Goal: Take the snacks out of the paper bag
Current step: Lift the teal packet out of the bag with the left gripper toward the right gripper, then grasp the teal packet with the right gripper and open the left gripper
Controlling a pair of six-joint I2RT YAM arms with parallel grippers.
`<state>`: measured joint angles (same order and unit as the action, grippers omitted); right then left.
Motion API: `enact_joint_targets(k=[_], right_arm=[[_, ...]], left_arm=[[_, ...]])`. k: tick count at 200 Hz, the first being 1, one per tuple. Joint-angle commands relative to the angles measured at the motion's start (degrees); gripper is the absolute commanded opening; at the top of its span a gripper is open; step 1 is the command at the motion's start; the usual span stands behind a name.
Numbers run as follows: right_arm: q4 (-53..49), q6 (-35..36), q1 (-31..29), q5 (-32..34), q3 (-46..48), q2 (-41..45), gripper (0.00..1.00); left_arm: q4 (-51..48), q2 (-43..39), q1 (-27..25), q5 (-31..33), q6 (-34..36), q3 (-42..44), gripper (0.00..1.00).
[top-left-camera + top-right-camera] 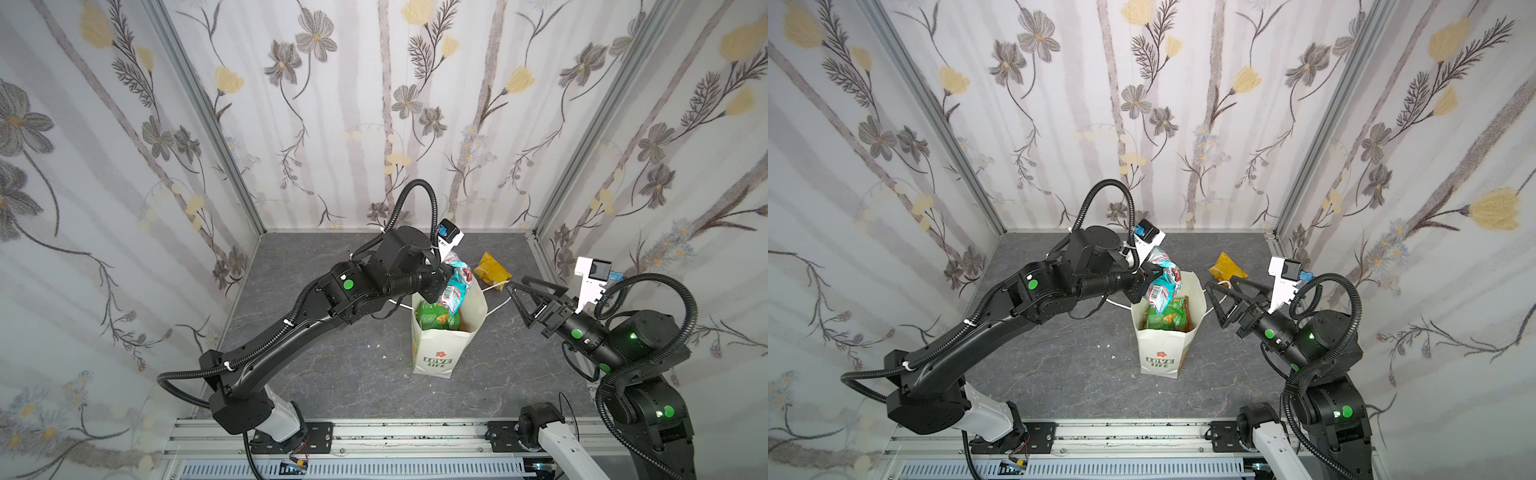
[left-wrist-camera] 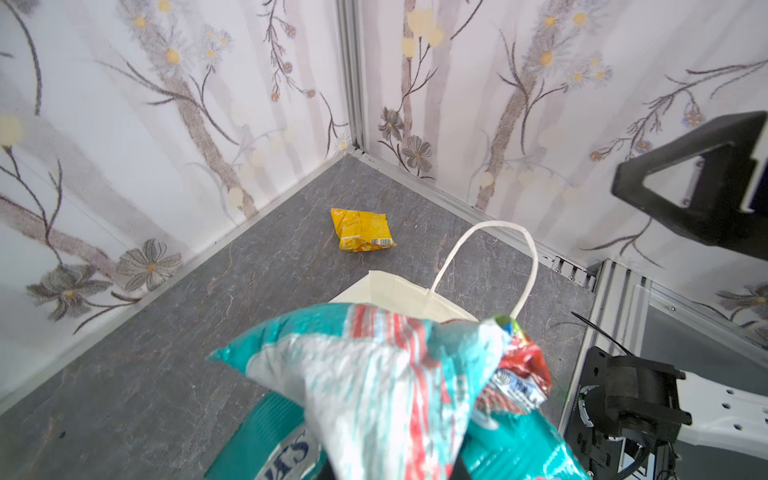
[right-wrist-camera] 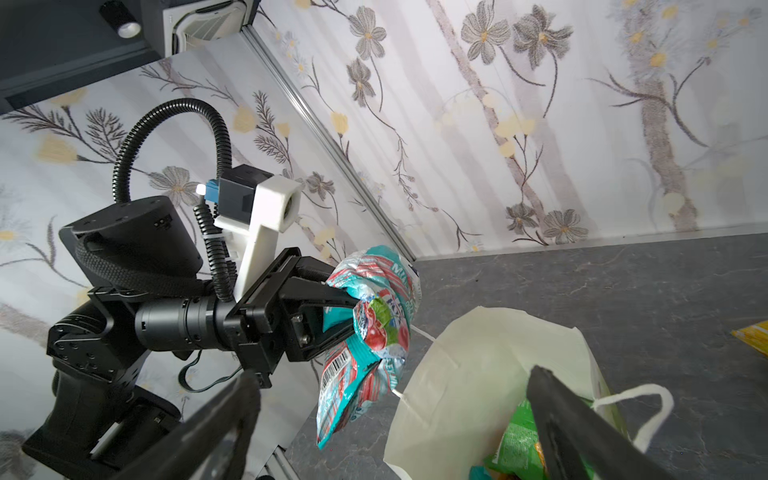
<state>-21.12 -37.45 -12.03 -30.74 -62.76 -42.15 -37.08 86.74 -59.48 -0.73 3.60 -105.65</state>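
Observation:
The white paper bag (image 1: 434,353) (image 1: 1163,353) (image 3: 465,374) stands upright mid-table, printed "LOVE LIFE", with its mouth open. My left gripper (image 1: 441,286) (image 1: 1142,286) (image 3: 353,311) is shut on a teal-and-red snack packet (image 1: 457,286) (image 1: 1163,284) (image 2: 374,374) (image 3: 365,332), which hangs above the bag's mouth. A green packet (image 1: 436,318) (image 1: 1169,316) (image 3: 515,440) lies inside the bag. A yellow packet (image 1: 492,269) (image 1: 1227,268) (image 2: 363,230) rests on the table behind the bag. My right gripper (image 1: 517,286) (image 1: 1219,286) (image 3: 392,372) is open and empty at the bag's right rim, beside a cord handle (image 2: 490,226).
Flowered walls (image 1: 374,124) close in the left, back and right sides. An aluminium rail (image 1: 395,436) runs along the front edge, with both arm bases on it. The grey tabletop (image 1: 332,374) shows a few white specks left of the bag.

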Motion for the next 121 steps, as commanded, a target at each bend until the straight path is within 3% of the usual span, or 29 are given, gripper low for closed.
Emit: enact_joint_targets(k=[1,58,121], right_arm=[[7.98,-4.65,-0.08,-6.27,0.77,-1.88,1.0],[13.96,-11.05,-2.03,-10.94,2.68,-5.58,0.99],[18.5,-13.41,-9.45,-9.0,4.3,-9.73,0.92]], left_arm=[[5.52,-1.5,-0.81,-2.95,9.8,0.56,0.0],[4.77,-2.64,-4.12,-0.31,24.73,1.06,0.0],[5.06,-0.37,-8.71,5.47,34.29,0.18,0.0]])
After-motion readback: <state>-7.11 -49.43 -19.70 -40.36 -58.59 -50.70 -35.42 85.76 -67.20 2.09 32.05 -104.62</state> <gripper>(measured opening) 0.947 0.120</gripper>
